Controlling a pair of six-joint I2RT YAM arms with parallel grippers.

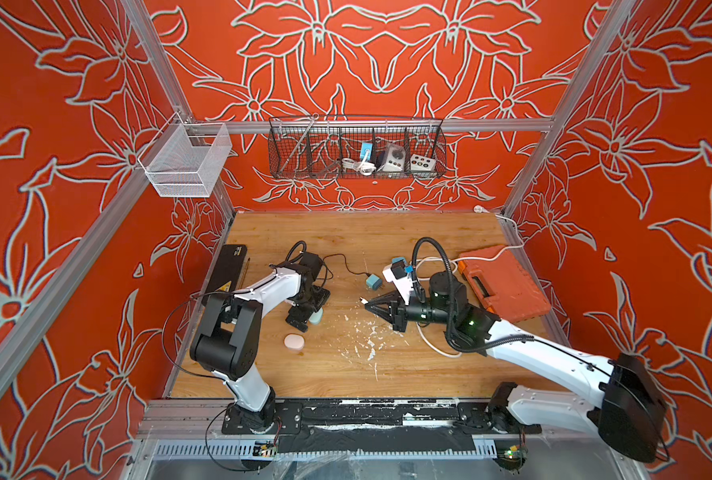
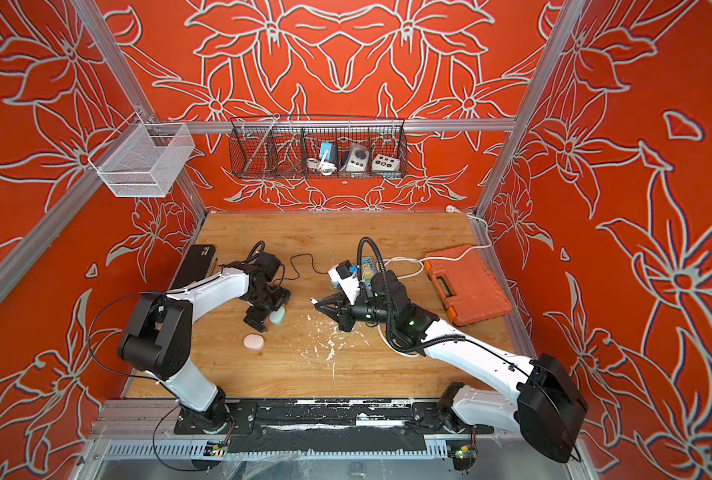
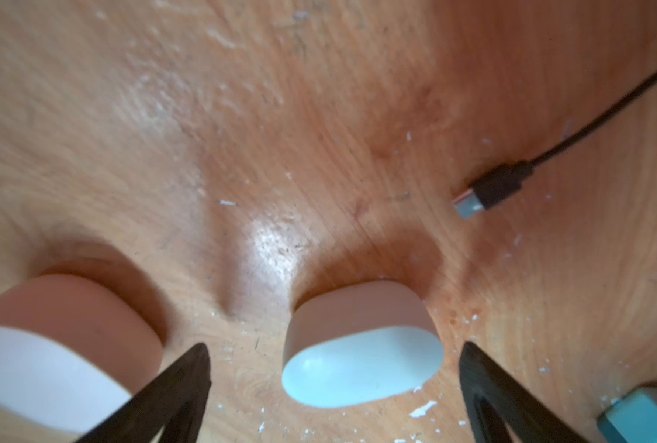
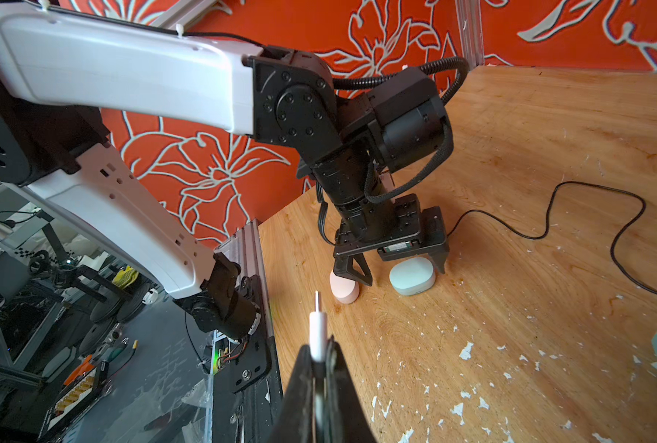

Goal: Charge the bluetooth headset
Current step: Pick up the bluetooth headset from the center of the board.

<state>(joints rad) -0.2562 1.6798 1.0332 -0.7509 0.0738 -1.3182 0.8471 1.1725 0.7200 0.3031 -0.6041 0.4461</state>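
Note:
A pale mint headset case (image 3: 361, 356) lies on the wooden table (image 1: 387, 237), seen in both top views (image 1: 317, 318) (image 2: 277, 316). My left gripper (image 3: 334, 347) hangs over it, open, one finger on either side and neither touching it (image 4: 411, 282). A pink case (image 1: 294, 343) lies just outside one finger (image 4: 344, 291). My right gripper (image 4: 321, 345) is shut on a white charging plug (image 4: 316, 326), whose metal tip points toward the cases from mid-table (image 1: 363, 299). Its white cable (image 1: 429, 345) loops under the right arm.
A black cable (image 1: 346, 266) runs to a blue adapter (image 1: 373, 282); its loose plug (image 3: 487, 191) lies near the mint case. An orange tool case (image 1: 503, 282) sits at right, a blue power strip (image 2: 346, 274) behind my right gripper, a black box (image 1: 227, 266) at left. Wire baskets (image 1: 356, 147) hang on the back wall.

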